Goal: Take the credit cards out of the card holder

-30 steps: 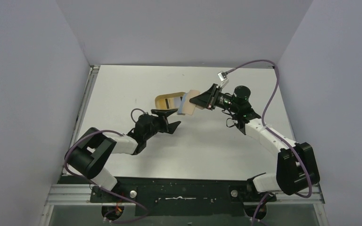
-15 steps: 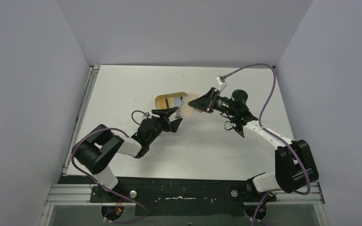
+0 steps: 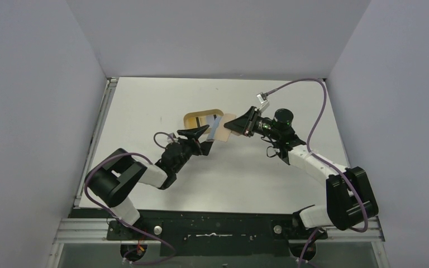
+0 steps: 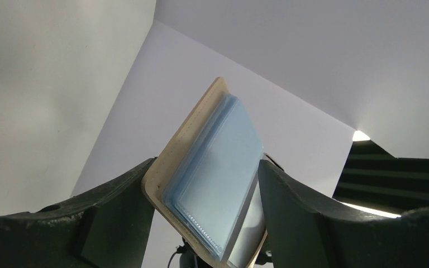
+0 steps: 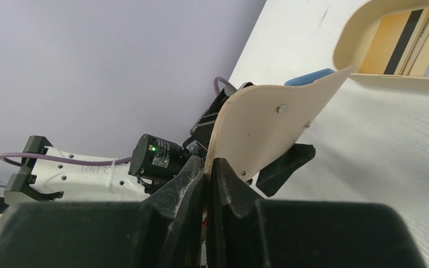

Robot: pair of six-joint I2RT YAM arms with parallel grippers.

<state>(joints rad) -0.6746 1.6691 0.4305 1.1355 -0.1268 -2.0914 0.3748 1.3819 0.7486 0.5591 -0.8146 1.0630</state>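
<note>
The white table (image 3: 145, 100) is standing inside pale walls, and from its near left corner the left arm (image 3: 139, 173) is reaching toward the middle. The left gripper (image 3: 205, 138) is hanging there with its jaws spread wide. In its wrist view, the two dark fingers (image 4: 117, 206) are standing on either side of the card holder (image 4: 218, 167). Whether the pads are touching its edges cannot be told. The card holder is hanging tilted above the middle of the table, its tan cover turned right and its light blue sleeves facing the left wrist camera. Whether any card is sitting in those sleeves cannot be told. Just behind it, toward the far edge, a tan rimmed tray (image 3: 190, 118) is lying on the table. The credit cards (image 5: 385, 49) are lying flat inside the tray, the yellow-orange one showing a dark stripe and the bluish-grey one lying beside it. From the right, the right gripper (image 5: 208, 162) is pinching the holder's tan flap between its closed fingers. In the right wrist view, the flap and its small stud are blocking most of the left gripper and the blue lining. The right arm (image 3: 313, 162) is running back to the near right corner, and a purple cable (image 3: 313, 100) is looping over it.
</note>
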